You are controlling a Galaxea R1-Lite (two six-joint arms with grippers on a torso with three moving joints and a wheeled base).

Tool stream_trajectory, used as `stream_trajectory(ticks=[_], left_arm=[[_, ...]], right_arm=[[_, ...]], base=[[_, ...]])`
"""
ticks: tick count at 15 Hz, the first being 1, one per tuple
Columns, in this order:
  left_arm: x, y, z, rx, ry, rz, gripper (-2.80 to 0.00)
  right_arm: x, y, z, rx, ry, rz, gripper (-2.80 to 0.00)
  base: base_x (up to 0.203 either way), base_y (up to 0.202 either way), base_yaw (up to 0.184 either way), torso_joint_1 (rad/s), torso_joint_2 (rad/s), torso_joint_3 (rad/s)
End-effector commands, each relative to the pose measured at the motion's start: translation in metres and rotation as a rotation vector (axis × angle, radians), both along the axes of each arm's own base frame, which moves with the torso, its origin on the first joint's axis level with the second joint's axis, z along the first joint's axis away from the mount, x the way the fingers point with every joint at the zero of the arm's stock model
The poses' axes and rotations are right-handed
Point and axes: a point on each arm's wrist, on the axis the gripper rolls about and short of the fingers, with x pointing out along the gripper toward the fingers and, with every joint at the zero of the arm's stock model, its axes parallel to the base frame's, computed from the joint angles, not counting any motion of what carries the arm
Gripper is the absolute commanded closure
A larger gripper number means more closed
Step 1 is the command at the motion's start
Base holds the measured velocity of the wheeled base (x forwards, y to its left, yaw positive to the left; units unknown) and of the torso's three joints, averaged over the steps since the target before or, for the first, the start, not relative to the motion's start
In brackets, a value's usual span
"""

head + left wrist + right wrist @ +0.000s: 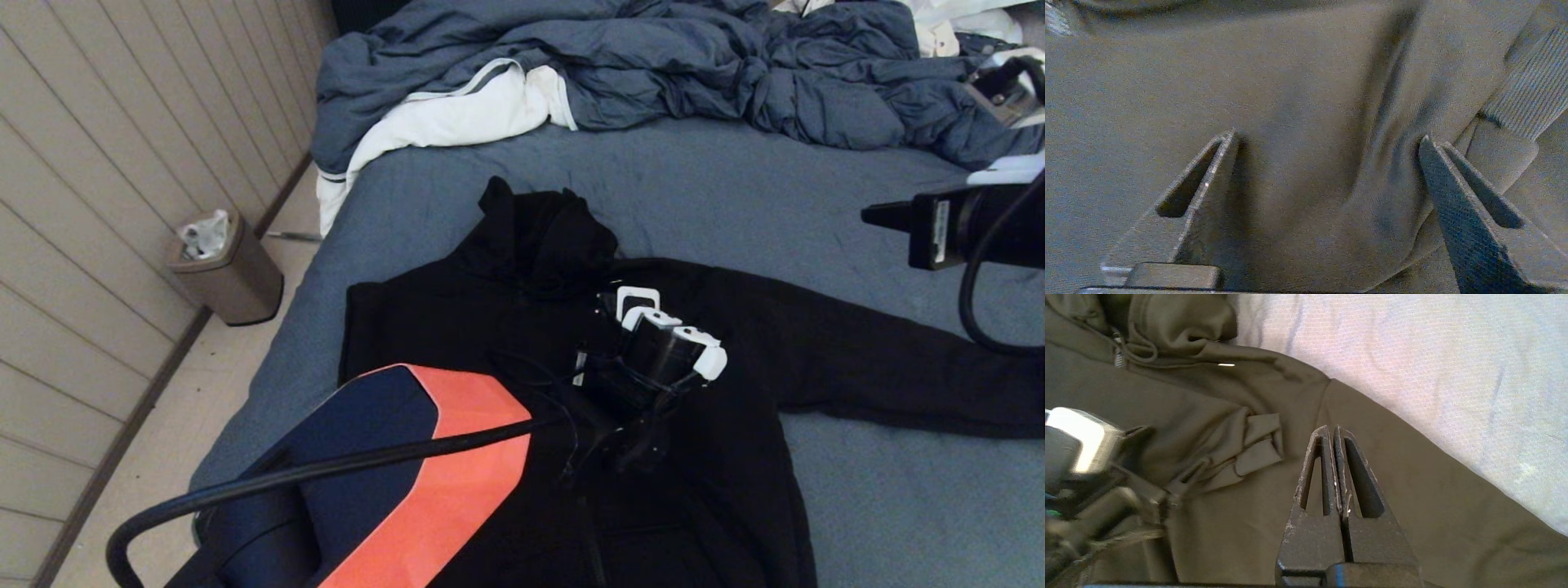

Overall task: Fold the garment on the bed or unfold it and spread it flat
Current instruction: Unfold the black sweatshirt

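Black fleece of the garment lies front up on the bed, hood toward the rumpled duvet, one sleeve stretched out toward the robot's right. Over its chest the left tool hovers with fingers spread wide, nothing between them, a ribbed cuff just beside it. Above that sleeve, the right tool is pressed together, empty.

Matt black knit cloth is seen on the garment, ribbed at its cuff; the bed is covered in smooth slate-blue cloth.
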Motion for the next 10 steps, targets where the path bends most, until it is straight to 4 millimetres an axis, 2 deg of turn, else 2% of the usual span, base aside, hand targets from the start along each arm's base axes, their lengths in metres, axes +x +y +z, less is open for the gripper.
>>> stream_trajectory(ticks=[1,4,5,6,10], left_arm=[[0.005,-0.002,-0.019,0.016,0.009,0.011,-2.8],[0.013,0.0,-0.03,0.027,0.014,0.024,-2.8],[0.013,0.0,-0.03,0.028,0.015,0.025,-1.08],[0.013,0.0,-0.03,0.027,0.014,0.027,0.0],[0.016,0.003,-0.023,0.017,0.007,0.035,0.0]], right_arm=[[0.001,0.001,-0.001,0.001,0.003,0.006,0.0],[-0.001,0.003,0.001,0.0,-0.002,0.013,0.0],[-0.003,0.007,0.001,0.0,-0.005,0.03,0.0],[-0.004,0.009,0.0,-0.001,-0.003,0.039,0.0],[-0.005,0.009,-0.001,-0.006,0.0,0.041,0.0]], base=[[0.0,0.0,0.0,0.0,0.0,0.0],[0.0,0.0,0.0,0.0,0.0,0.0],[0.0,0.0,0.0,0.0,0.0,0.0],[0.0,0.0,0.0,0.0,0.0,0.0],[0.0,0.0,0.0,0.0,0.0,0.0]])
